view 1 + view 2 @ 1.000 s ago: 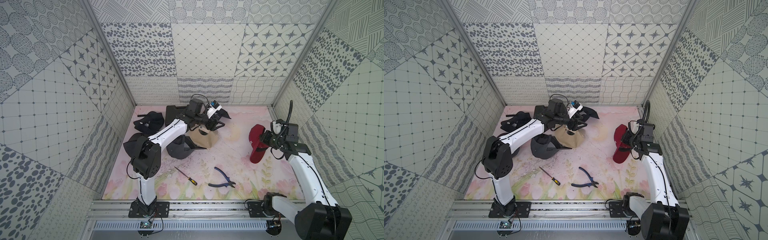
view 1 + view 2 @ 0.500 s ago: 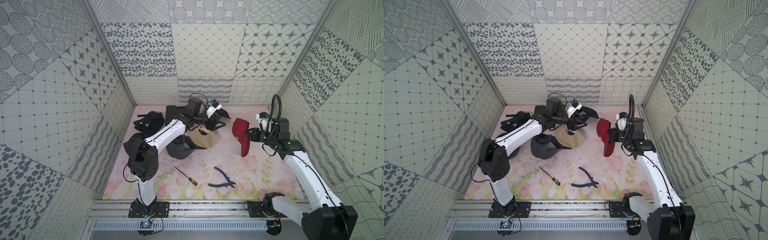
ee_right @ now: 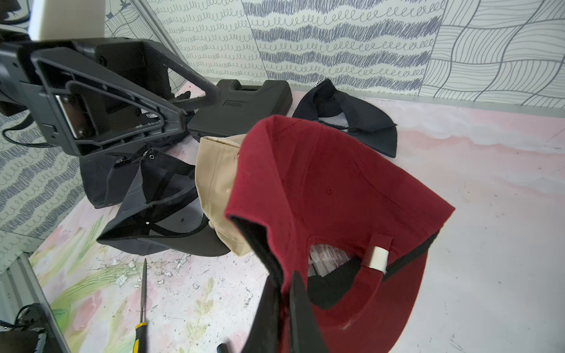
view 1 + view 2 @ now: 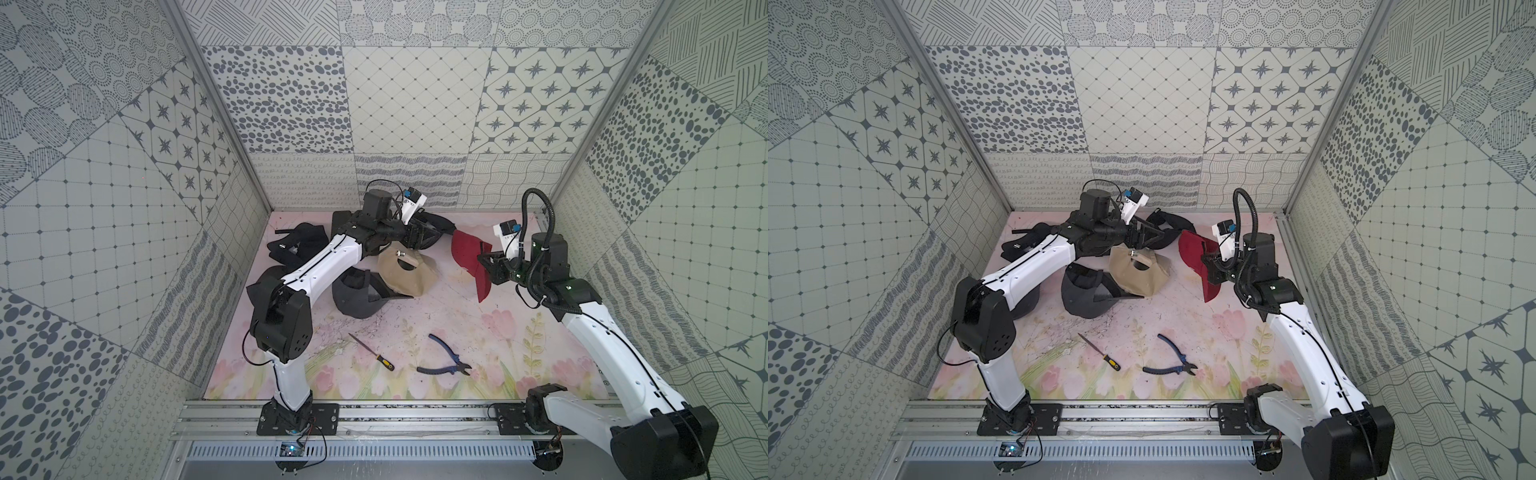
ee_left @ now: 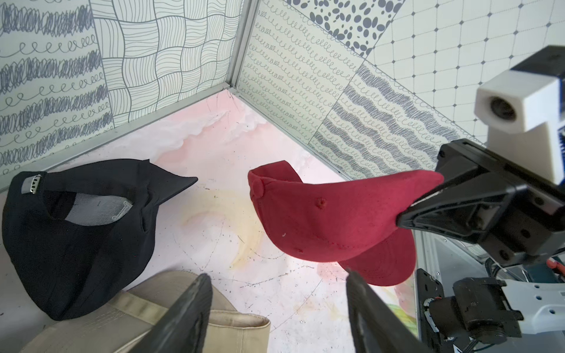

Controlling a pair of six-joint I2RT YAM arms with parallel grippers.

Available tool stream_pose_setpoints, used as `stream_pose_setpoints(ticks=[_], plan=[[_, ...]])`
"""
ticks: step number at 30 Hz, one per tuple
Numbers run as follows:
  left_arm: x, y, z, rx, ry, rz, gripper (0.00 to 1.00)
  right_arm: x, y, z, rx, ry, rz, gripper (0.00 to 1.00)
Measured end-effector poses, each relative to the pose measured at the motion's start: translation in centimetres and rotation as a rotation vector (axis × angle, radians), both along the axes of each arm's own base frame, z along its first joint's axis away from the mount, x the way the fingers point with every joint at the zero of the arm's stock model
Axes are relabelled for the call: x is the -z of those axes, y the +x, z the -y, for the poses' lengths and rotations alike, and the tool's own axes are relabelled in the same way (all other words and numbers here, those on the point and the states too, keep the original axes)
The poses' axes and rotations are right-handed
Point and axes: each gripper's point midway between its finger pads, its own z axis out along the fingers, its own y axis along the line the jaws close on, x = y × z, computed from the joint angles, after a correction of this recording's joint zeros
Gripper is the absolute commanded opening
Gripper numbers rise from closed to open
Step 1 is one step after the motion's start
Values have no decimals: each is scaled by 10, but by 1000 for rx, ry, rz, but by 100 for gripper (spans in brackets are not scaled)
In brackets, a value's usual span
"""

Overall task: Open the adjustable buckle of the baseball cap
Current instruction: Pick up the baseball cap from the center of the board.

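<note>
Between the two fingers of the right gripper (image 3: 284, 293), the edge of the red baseball cap (image 3: 336, 189) was pinched tight. The fingers were pressed almost together on the cloth. The cap hung in the air above the flowery mat (image 4: 415, 324), with its brim pointing down. Just beside the fingers was the cap's back gap, with a white tab (image 3: 377, 258) on the strap there. It was too hard to see if the buckle was done up.

The left gripper (image 5: 276, 275) had its fingers spread wide and held nothing. The red cap was in front of it, near but not touching. A tan cap (image 5: 122, 318) lay under this gripper, touching a black cap (image 5: 76, 244). A screwdriver (image 4: 374, 353) and blue pliers (image 4: 444, 359) lay on the mat, well apart from both grippers.
</note>
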Motion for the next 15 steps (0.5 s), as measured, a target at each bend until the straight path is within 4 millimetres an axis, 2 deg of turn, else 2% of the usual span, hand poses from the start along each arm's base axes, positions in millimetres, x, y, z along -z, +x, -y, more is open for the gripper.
stream_pose_setpoints(ticks=[5,15], plan=[[0,5,-5,-28,-14,-41,71,0,2,-11,-33,-64,63,0],[2,14,-19,-76,-40,-118,71,18,4,-22,-92,-179,182,0]])
